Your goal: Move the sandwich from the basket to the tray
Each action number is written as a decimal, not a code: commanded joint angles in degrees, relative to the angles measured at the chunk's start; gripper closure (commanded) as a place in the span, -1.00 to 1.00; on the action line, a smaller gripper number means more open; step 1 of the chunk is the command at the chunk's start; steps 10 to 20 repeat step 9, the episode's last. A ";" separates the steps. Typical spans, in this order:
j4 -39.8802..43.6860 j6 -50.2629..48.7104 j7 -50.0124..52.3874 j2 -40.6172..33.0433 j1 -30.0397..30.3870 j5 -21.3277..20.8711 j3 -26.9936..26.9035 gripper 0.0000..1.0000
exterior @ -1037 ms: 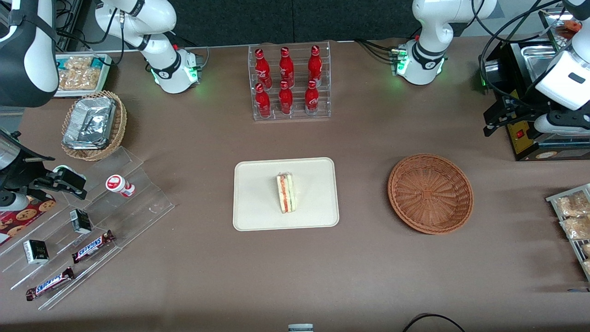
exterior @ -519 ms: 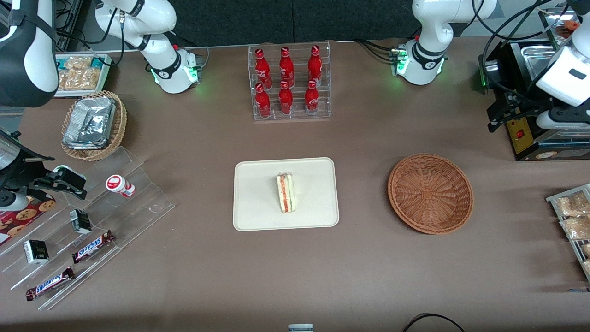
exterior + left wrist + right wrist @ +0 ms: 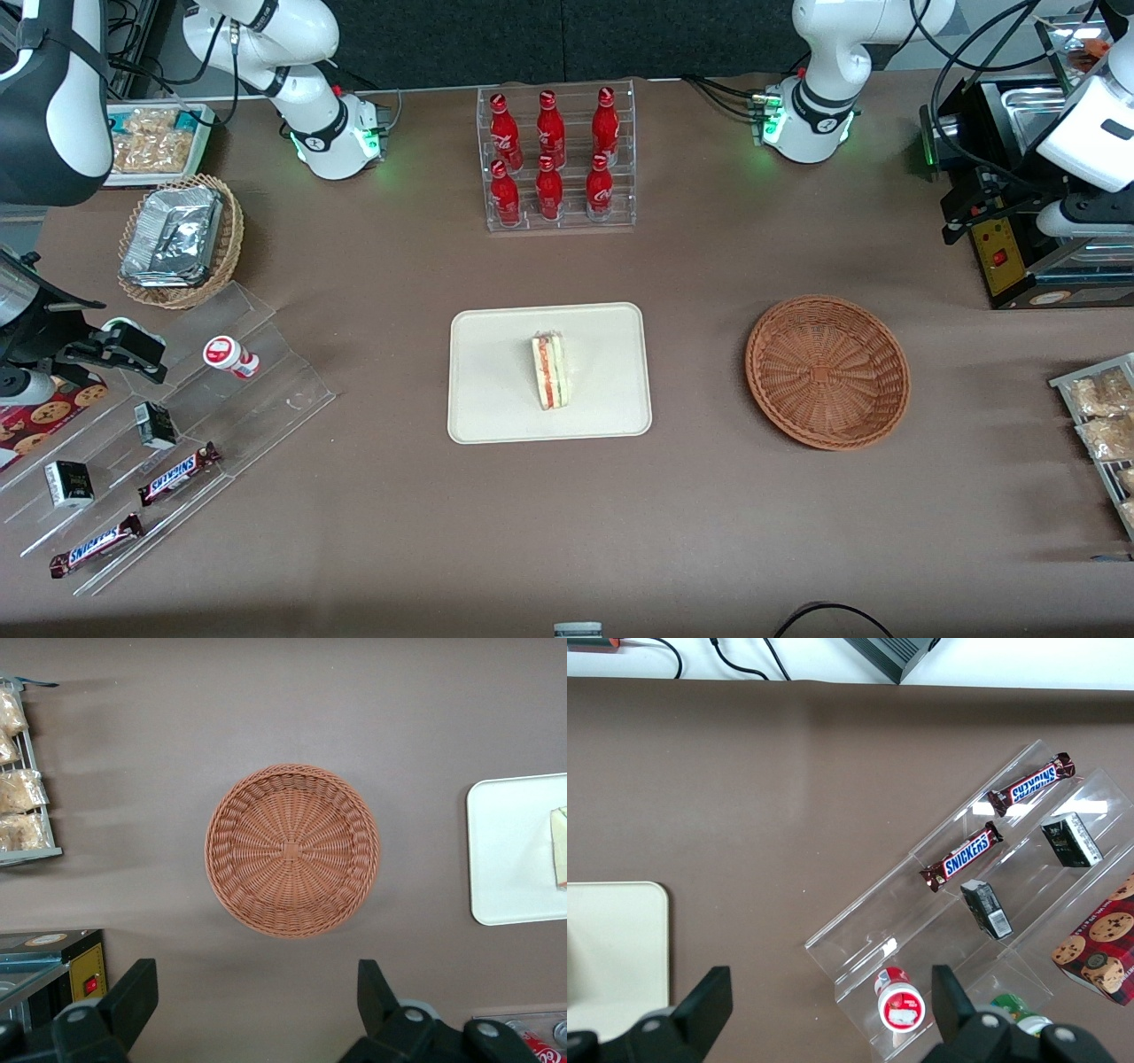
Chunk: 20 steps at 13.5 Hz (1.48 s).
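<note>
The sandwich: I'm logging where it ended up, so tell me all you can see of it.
The sandwich is a small wedge of pale white bread with red and green filling showing along its cut edge. It sits near the middle of the cream tray, touching nothing else. The reddish-brown wicker basket is empty. The open gripper hangs above the basket's edge, holding nothing.

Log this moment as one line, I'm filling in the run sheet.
sandwich: on tray | basket: empty | gripper: open, holding nothing, above the table near the basket | task: looks done
</note>
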State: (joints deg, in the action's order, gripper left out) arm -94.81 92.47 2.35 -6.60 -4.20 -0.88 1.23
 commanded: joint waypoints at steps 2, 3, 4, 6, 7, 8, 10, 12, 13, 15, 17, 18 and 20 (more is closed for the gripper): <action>2.70 -1.76 -0.50 0.10 -0.81 -0.70 -0.08 -0.99; 2.70 -1.85 -0.50 0.19 -0.90 -0.70 -0.08 -0.99; 2.70 -1.85 -0.50 0.19 -0.90 -0.70 -0.08 -0.99; 2.70 -1.94 -0.06 0.27 -0.72 -0.27 -0.26 -0.99; 2.70 -1.94 0.11 0.27 -0.64 -0.26 -0.26 -0.99; 2.70 -2.03 0.11 0.27 -0.72 -0.44 -0.26 -0.99; 2.70 -2.03 0.20 0.19 -0.72 -0.44 -0.26 -0.99; 2.70 -2.03 0.20 0.19 -0.72 -0.44 -0.26 -0.99; 2.70 -2.03 0.20 0.19 -0.72 -0.44 -0.26 -0.99; 2.70 -2.03 0.20 0.19 -0.72 -0.44 -0.26 -0.99; 2.70 -2.03 0.20 0.19 -0.72 -0.44 -0.26 -0.99; 2.70 -2.03 0.20 0.19 -0.72 -0.44 -0.26 -0.99; 2.70 -2.03 0.20 0.19 -0.72 -0.44 -0.26 -0.99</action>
